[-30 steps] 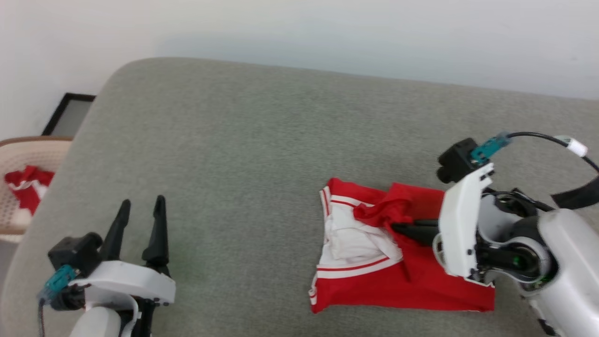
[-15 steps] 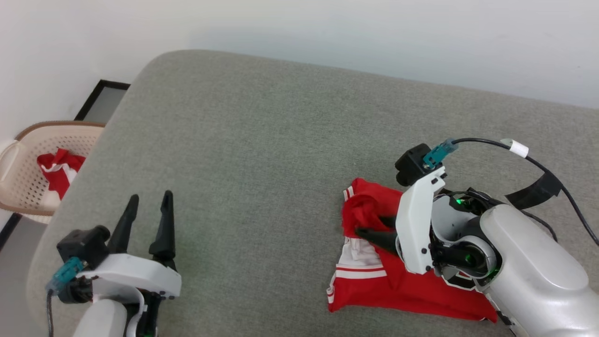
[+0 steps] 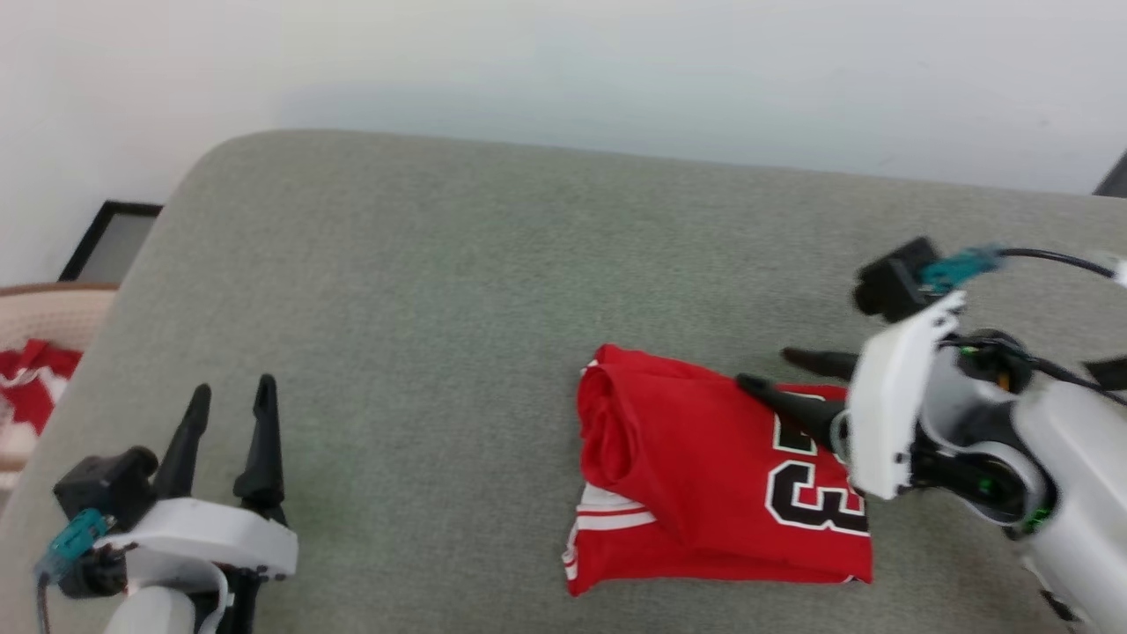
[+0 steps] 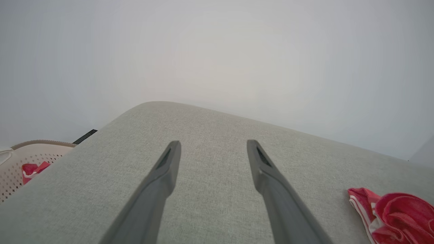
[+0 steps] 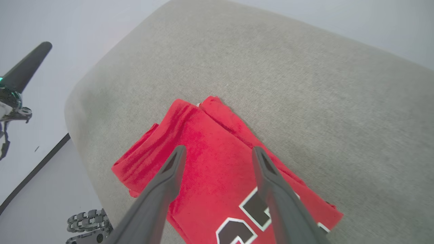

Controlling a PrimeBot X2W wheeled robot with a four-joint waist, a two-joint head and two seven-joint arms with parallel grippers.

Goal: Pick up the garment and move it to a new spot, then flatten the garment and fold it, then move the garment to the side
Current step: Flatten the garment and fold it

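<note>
The garment (image 3: 704,475) lies folded into a compact red rectangle on the grey cushion (image 3: 423,264), with a black white-outlined number on top and white-striped trim at its lower left edge. My right gripper (image 3: 762,368) is open at the garment's far right corner, nothing between its fingers. In the right wrist view my right gripper (image 5: 219,149) has both fingers spread above the red garment (image 5: 210,135). My left gripper (image 3: 233,387) stands open at the lower left, well apart from the garment. The left wrist view has my left gripper (image 4: 213,144) over bare cushion and the garment (image 4: 396,210) at the lower right.
A pale perforated basket (image 3: 53,308) holding another red and white cloth (image 3: 26,387) stands off the cushion's left edge, also as the basket (image 4: 20,159). A black skirting strip runs along the foot of the wall. The cushion's rounded left edge (image 5: 78,112) drops to the floor.
My right gripper has opened and let go of the red layer it held. That layer now lies folded over, number up. The head camera has shifted; my left gripper stays open.
</note>
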